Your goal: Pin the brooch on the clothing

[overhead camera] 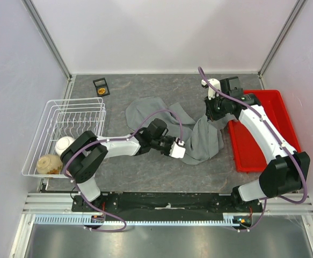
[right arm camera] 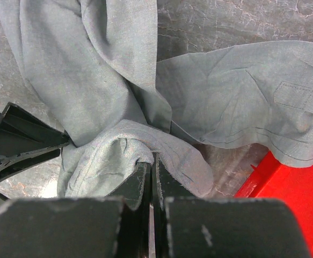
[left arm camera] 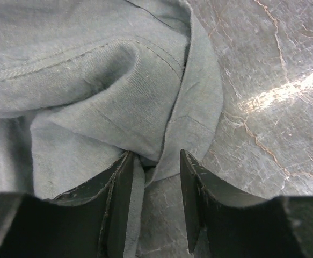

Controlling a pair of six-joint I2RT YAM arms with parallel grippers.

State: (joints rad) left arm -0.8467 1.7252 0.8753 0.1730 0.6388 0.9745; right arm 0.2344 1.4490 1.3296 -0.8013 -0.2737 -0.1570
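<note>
R gripper [right arm camera: 151,180] clenched on a bunched shirt [overhead camera: 199,141] fold, jaws nearly touching w/ cloth pinched between. L gripper [left arm camera: 155,188] released, jaws partly apart, a shirt edge lying between them, against the left-hand finger. Shirt crumpled mid-desk [overhead camera: 145,177], long axis diag., far-left to near-right. Brooch [overhead camera: 101,90] sits in small black case [overhead camera: 96,81] at desk's far left, well apart from shirt.
</note>
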